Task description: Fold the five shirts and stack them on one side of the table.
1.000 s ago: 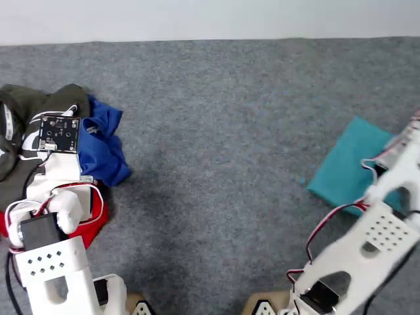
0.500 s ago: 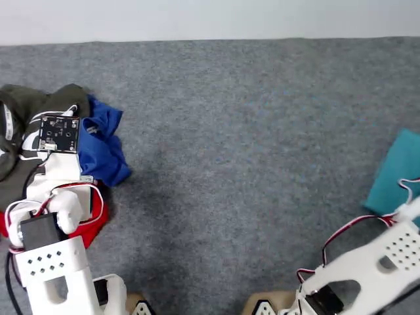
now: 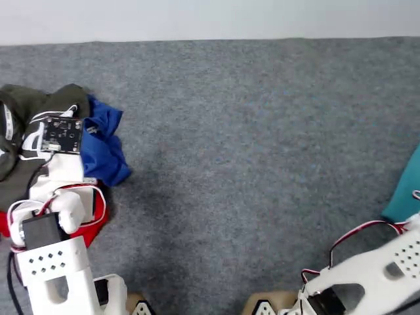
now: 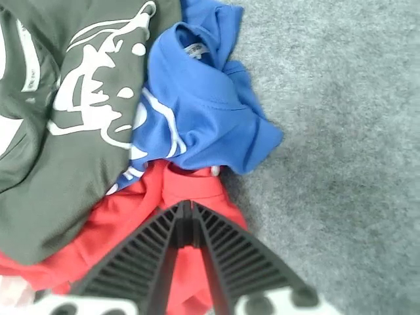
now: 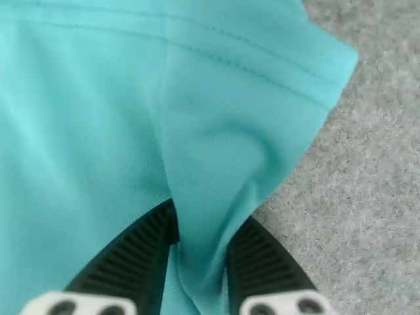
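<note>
Right wrist view: your right gripper [image 5: 207, 223] clamps the teal shirt [image 5: 85, 131]. Your left gripper [image 4: 187, 211], closed, partly hides the red shirt [image 4: 128, 226].

So the whole work area is covered in a grey, slightly fuzzy carpet-like mat [image 3: 249, 131] with a speckled texture, and it runs edge to edge across the high view. Along the far side there's a plain pale band [image 3: 210, 20], looks like a wall or backboard, meeting the mat in a straight line. Down at the near edge a small tan patch [image 3: 279, 296] peeks out.
</note>
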